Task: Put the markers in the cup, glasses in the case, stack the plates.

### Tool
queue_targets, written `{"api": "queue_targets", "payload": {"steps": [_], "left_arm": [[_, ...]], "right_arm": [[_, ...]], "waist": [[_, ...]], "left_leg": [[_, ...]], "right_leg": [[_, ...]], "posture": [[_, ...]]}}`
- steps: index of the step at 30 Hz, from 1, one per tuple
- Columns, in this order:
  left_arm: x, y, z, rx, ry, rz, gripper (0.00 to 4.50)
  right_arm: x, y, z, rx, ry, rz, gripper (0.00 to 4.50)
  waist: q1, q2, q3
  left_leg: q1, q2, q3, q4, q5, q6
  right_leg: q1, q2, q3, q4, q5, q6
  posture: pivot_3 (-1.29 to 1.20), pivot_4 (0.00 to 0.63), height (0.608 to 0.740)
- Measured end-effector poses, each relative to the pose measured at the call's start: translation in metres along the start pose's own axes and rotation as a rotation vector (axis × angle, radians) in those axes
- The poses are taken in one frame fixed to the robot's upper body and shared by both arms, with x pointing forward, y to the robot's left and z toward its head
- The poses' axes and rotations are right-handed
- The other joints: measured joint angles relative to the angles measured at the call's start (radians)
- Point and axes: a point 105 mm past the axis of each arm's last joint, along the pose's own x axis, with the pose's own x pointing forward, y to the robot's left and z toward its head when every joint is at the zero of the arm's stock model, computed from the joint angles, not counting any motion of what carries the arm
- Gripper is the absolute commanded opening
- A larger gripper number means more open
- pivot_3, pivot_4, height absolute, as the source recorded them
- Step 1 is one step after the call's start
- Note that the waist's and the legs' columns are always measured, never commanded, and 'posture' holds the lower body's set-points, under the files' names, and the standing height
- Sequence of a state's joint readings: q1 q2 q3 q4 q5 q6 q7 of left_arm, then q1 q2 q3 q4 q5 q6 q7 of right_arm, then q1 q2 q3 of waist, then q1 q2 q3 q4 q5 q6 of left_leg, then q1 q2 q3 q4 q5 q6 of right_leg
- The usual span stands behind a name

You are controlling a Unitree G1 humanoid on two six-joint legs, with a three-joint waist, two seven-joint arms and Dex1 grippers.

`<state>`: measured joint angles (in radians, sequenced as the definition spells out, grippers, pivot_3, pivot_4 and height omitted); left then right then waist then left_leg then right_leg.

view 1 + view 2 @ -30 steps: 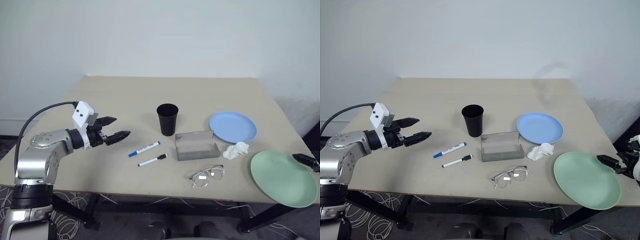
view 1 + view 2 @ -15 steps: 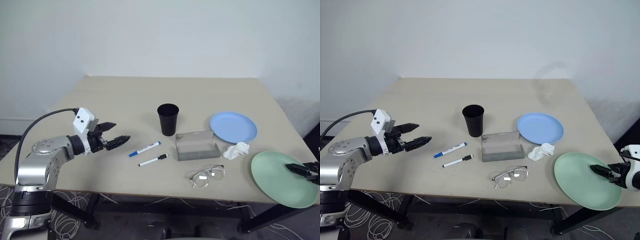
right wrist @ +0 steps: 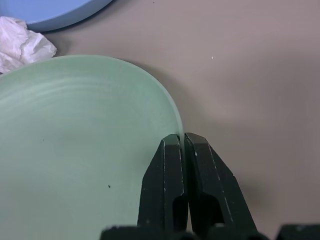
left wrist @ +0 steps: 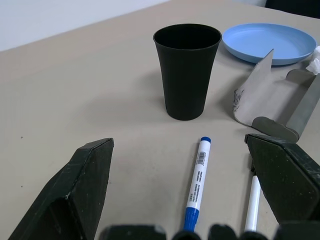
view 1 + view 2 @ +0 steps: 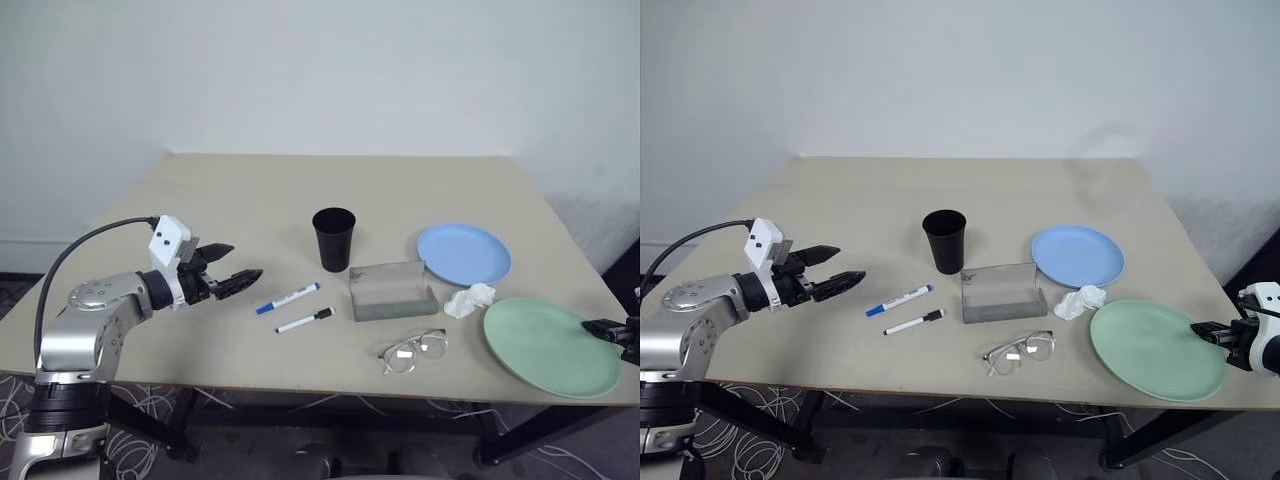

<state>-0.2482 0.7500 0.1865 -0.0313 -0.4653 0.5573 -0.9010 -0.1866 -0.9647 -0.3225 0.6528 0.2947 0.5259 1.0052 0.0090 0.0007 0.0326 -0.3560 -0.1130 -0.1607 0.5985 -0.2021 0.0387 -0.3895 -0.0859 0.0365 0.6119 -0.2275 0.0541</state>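
Since a second ago your right gripper (image 3: pixel 182 142) pinches shut on the green plate (image 5: pixel 1150 345) rim, now slid inward; thin edge-grip risks slipping mid-lift.

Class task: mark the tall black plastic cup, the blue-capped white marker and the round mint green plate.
Tall black plastic cup (image 5: pixel 333 240), left eye view, middle of its side wall.
Blue-capped white marker (image 5: pixel 289 298), left eye view, mid-barrel.
Round mint green plate (image 5: pixel 1156 349), right eye view, bare centre.

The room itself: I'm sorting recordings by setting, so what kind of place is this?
Probably a lab or test room, not a home. A plain beige table stands against a bare white wall, loose cables lie on the floor beneath it, and the few things on it, like the black cup, look laid out for an exercise.
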Motion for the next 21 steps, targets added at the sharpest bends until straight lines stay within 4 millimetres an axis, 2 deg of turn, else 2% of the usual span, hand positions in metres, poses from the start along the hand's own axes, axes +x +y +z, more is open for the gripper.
{"api": "queue_targets", "payload": {"steps": [3,12,14,19,21], "left_arm": [[0.000,0.000,0.000,-0.001,0.001,0.003,4.50],[0.001,0.001,-0.001,-0.005,0.001,0.008,4.50],[0.001,0.001,-0.001,-0.005,0.001,0.008,4.50],[0.001,0.001,-0.001,-0.004,-0.001,0.012,4.50],[0.001,0.002,-0.001,-0.004,-0.001,0.014,4.50]], "right_arm": [[0.000,-0.001,0.000,0.001,0.000,-0.008,0.01],[-0.002,0.002,0.007,0.080,-0.031,0.012,0.01],[-0.003,0.002,0.019,0.127,-0.083,0.024,0.01],[-0.015,0.002,0.083,0.215,-0.351,0.060,0.01],[-0.016,0.004,0.094,0.213,-0.387,0.068,0.01]], "waist": [[0.000,0.000,0.000],[0.000,0.000,0.000],[-0.001,0.001,0.000],[0.000,0.000,0.000],[0.000,-0.001,0.000]], "left_leg": [[-0.001,0.008,0.013,0.000,0.000,0.000],[-0.002,0.010,0.017,0.001,0.000,0.000],[-0.002,0.012,0.020,0.001,0.000,0.000],[-0.002,0.016,0.026,0.001,-0.001,0.001],[-0.002,0.017,0.025,0.001,-0.002,0.001]], "right_leg": [[0.000,0.000,-0.001,-0.001,0.000,0.000],[0.000,0.000,0.000,-0.003,0.001,0.001],[-0.001,0.000,0.000,-0.003,0.002,0.002],[-0.001,0.000,-0.001,-0.005,0.010,0.001],[-0.001,0.000,-0.003,-0.005,0.010,0.001]], "posture": [[0.00,0.000,0.732],[0.00,0.000,0.732],[0.00,0.000,0.732],[0.00,0.000,0.732],[0.00,0.000,0.732]]}}
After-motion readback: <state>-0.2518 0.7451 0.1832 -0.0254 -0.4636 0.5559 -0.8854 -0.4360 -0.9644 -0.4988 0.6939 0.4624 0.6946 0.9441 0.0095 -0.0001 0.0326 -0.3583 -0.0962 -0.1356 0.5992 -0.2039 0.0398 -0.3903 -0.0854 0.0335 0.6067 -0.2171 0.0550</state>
